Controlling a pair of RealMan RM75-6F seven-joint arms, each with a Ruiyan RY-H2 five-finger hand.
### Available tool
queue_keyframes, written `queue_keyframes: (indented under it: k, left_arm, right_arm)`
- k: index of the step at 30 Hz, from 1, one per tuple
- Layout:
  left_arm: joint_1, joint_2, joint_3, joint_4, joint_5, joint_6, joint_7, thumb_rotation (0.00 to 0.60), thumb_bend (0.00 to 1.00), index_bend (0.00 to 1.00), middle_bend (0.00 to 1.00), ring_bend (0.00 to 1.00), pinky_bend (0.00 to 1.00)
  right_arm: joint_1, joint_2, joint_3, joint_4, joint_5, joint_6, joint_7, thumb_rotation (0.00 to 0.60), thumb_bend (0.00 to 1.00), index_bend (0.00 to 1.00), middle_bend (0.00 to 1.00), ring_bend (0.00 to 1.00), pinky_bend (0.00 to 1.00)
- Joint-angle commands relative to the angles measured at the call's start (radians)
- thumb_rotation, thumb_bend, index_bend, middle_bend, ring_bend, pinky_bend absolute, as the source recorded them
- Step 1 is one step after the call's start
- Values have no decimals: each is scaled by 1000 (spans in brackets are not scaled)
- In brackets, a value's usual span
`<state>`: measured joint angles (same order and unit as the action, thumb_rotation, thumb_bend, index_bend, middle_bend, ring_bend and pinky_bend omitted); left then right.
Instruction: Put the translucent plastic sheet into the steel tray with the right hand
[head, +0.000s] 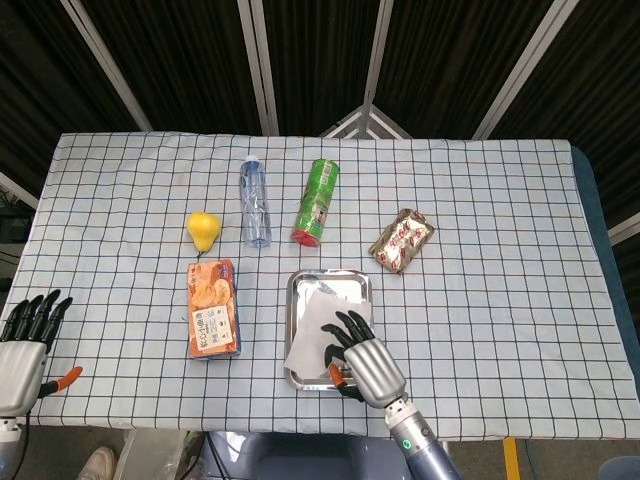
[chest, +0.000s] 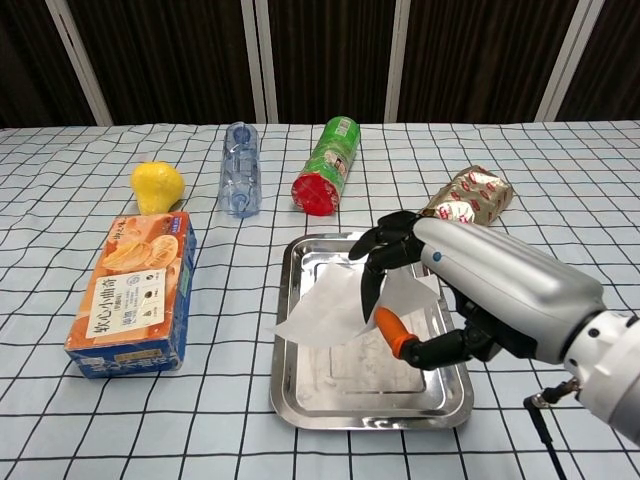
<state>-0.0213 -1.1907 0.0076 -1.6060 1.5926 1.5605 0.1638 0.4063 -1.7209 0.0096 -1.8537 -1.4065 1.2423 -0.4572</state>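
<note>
The table (head: 500, 250) carries everything. The tray (chest: 300, 395) lies near its front edge, about the middle. My right hand (chest: 470, 290) hangs over the tray and pinches the sheet (chest: 325, 310) between thumb and fingers; the sheet is lifted above the tray, and its corner reaches past the tray's left rim. My left hand (head: 22, 345) is at the front left corner, fingers apart, holding nothing. The box (head: 213, 308) lies left of the tray. The bottle (head: 255, 203), can (head: 317, 203) and pear (head: 203, 230) lie farther back.
</note>
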Motion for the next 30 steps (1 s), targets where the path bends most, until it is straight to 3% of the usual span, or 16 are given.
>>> queue_keyframes:
  k: [1,14,25,28,30]
  left_arm:
    - [0,0,-1,0,-1,1,-1,600,65,0,0,0,0]
    - [-2,3,-4,2,-10,-5,-11,600,65,0,0,0,0]
    - [-2,-1,-3,0,-11,-7,3,600,65,0,0,0,0]
    - [-2,-2,-3,0,-12,-7,5,600,65,0,0,0,0]
    - [-2,-2,-3,0,-12,-7,5,600,65,0,0,0,0]
  right_arm:
    - [6,-6,4,9,2,-15,11,600,618,587,222,17,0]
    - [71,17,58,86,15,-115,74,600,619,587,222,16,0]
    - [93,90,49,116,-23,-148,129,600,619,584,222,16,0]
    - [90,101,40,118,-18,-150,126,600,613,513,222,13,0]
    - [88,104,36,117,-16,-148,116,600,560,376,210,3,0]
